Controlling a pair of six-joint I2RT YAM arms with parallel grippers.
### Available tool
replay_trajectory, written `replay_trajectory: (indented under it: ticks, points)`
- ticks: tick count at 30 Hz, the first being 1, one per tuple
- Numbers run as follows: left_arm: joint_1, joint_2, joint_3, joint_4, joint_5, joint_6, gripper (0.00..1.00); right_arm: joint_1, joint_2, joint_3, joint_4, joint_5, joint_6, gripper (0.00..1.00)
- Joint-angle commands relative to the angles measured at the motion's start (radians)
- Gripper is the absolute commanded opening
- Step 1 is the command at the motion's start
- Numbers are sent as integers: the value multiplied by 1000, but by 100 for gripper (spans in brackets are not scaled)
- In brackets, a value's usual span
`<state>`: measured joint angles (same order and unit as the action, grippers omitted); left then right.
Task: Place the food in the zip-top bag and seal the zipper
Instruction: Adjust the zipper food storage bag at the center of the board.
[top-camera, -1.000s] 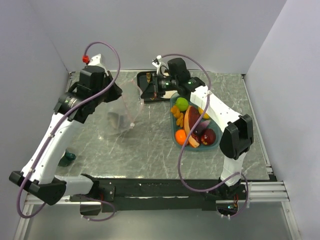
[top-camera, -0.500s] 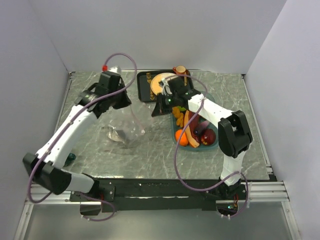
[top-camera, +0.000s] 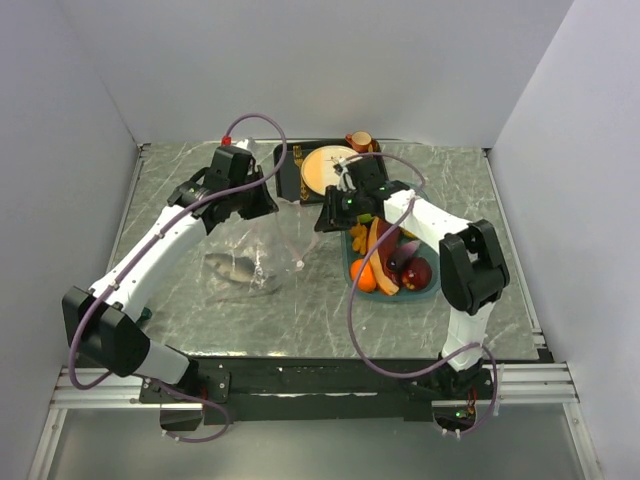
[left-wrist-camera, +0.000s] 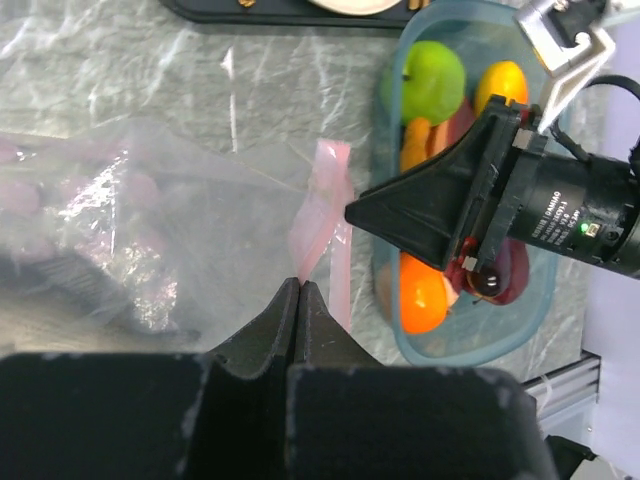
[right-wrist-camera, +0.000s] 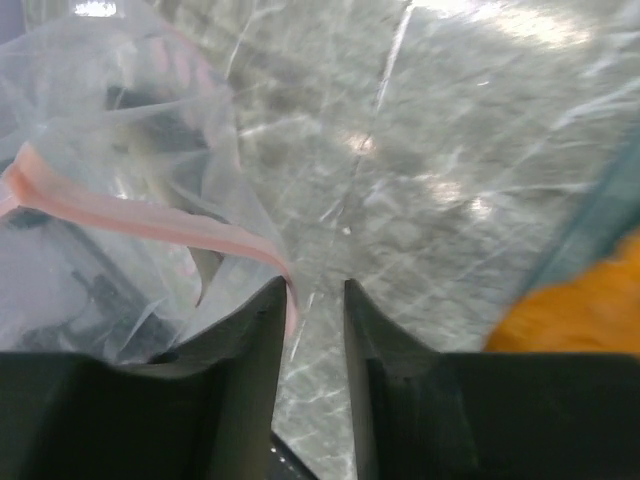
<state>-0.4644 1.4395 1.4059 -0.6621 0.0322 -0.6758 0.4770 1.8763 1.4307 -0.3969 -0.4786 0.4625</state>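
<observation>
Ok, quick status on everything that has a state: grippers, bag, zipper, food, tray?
left gripper: shut on the zip-top bag's edge.
right gripper: open by a narrow gap, at the zipper's end.
zip-top bag: crumpled, mouth edge held up.
zipper: looks unsealed.
grey fish: seen through the bag's plastic.
green apple: in the tray.
orange: in the tray.
teal tray: loaded with food.

Clear crinkly zip-top bag (top-camera: 262, 243) with pink zipper (left-wrist-camera: 318, 215) holds grey fish (top-camera: 232, 267); other food (top-camera: 385, 262) nearby.
</observation>
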Motion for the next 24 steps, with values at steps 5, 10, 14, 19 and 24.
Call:
replay_trajectory:
  ticks: [5, 10, 14, 19, 24]
  points:
    - [-10, 29, -12, 79, 38, -18, 1, -135, -259, -171, 56, 61, 48, 51]
    - [-13, 25, -27, 90, 32, -8, 1, -231, -315, -271, 11, 145, -4, 52]
    - [-14, 33, -30, 96, 52, -4, 1, -267, -289, -282, -52, 235, -39, 53]
    - [-19, 32, -31, 94, 46, 2, 1, -304, -258, -302, -52, 285, -50, 53]
    - [-17, 24, -44, 96, 46, 5, 1, -334, -209, -289, -45, 345, -47, 54]
